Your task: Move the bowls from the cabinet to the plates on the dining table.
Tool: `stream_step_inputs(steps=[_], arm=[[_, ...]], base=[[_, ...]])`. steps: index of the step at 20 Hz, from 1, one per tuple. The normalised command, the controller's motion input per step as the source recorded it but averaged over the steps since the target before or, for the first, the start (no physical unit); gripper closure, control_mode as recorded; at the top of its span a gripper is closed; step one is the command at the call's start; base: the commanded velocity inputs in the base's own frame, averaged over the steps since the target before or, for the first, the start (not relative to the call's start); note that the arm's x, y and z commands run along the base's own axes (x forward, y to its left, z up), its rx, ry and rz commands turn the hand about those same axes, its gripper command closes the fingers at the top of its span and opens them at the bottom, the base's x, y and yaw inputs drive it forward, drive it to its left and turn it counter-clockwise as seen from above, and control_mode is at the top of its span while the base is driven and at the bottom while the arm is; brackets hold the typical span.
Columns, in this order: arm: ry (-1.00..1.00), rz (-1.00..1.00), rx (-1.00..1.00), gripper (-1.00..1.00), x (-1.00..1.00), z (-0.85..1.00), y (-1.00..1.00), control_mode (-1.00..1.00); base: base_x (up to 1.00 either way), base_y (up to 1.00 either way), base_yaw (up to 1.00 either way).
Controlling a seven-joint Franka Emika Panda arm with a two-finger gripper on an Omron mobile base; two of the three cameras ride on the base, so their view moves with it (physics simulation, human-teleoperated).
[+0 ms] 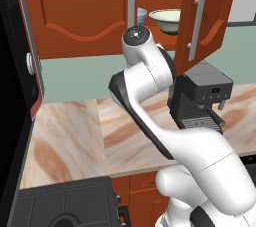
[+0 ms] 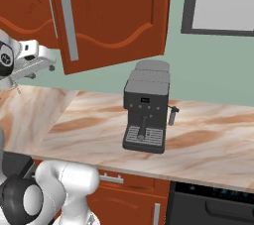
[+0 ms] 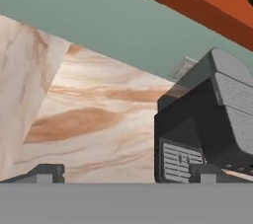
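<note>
Sitting inside open cabinet (image 1: pixel 200 16): cream bowl (image 1: pixel 166 20), grey-blue bowl (image 1: pixel 141 16); jaws apart, empty.

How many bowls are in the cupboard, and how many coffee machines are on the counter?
Cream bowl with green band: 1
Pale grey-blue bowl: 1
Black coffee machine: 1
Total: 3

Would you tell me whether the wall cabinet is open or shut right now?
Open. The cabinet door is swung outward, and a cream bowl shows on the shelf inside.
</note>
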Motion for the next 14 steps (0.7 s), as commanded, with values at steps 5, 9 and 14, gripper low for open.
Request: stream_step_inputs(steps=[5,9,14], arm=[[0.04,0.14,-0.33,-1.0,0.36,-0.01,-0.17,-1.0],[0.06,0.11,-0.33,-1.0,0.41,-0.06,0.0,-1.0],[0.03,0.05,-0.34,-1.0,0.44,-0.05,-0.06,-1.0]], base=[[0.0,0.0,0.0],[0.0,0.0,0.0],[0.0,0.0,0.0]])
